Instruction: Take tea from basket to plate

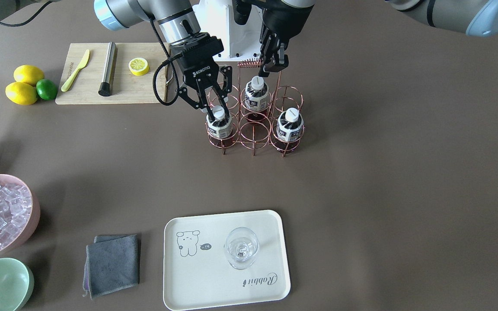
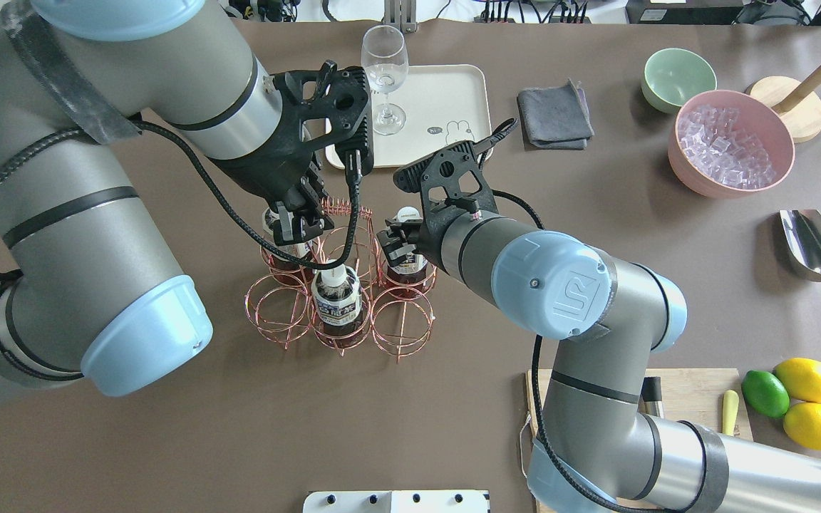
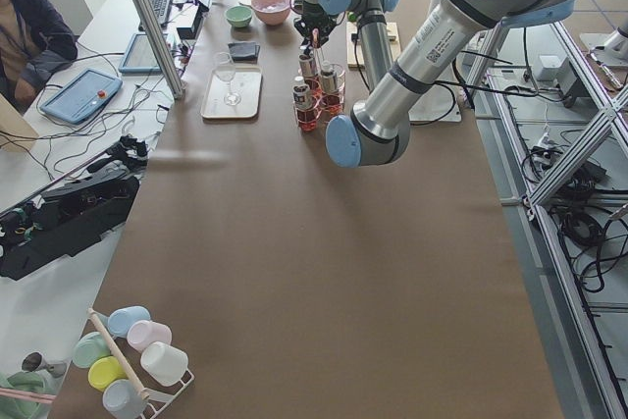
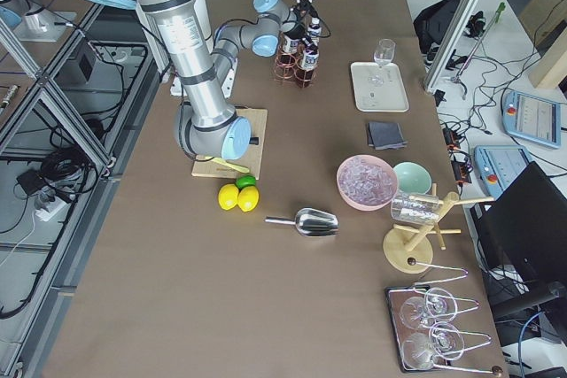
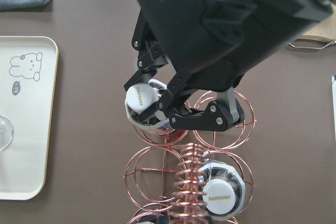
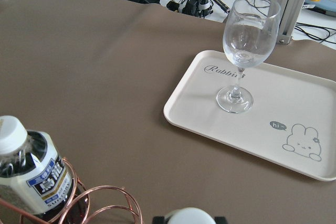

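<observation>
While the right gripper (image 1: pixel 219 116) is clenched on the white cap of the tea (image 1: pixel 219 128), the bottle stands directly beneath it — upright in a corner ring of the basket (image 1: pixel 253 139). The left gripper (image 1: pixel 273 69) sits just beside, at the coiled handle (image 1: pixel 249 64); its grip cannot be told. The plate (image 1: pixel 214 280) lies well apart.

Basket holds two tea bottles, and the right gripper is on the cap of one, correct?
No: the basket holds three tea bottles, as the exterior front-facing view shows. The right gripper is on the cap of one.
</observation>
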Available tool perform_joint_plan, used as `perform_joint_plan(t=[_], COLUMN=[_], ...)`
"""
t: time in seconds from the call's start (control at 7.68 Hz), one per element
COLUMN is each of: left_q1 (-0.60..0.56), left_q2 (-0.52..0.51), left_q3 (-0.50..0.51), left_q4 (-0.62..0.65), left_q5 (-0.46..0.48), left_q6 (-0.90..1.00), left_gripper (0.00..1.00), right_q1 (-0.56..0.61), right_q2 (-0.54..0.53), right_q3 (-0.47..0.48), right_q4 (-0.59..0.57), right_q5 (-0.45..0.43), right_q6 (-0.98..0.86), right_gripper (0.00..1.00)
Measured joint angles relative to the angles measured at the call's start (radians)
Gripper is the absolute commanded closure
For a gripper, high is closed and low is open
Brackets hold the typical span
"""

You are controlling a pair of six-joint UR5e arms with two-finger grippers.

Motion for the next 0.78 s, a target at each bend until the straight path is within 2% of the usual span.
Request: perform_joint_plan(t=[0.13,0.52,0.78], left_q1=[0.0,0.0,-0.001], left_q2=[0.0,0.0,0.001], left_q3=[0.0,0.001,0.001], left_q4=[0.0,0.0,0.0], left_q5=[0.0,0.0,0.0], left_q6=[0.0,0.001,0.001], left_gripper=[1.0,1.0,1.0], right_q1=[0.014,0.111,0.224], right_q2=[0.0,0.026,0.108], right_q3=[0.024,0.106,0.154], right_q4=[-0.02,-0.15,-0.312], right_q5=[0.012,0.133,0.269], right_q6=[0.001,0.002,0.002], right_gripper=[1.0,1.0,1.0])
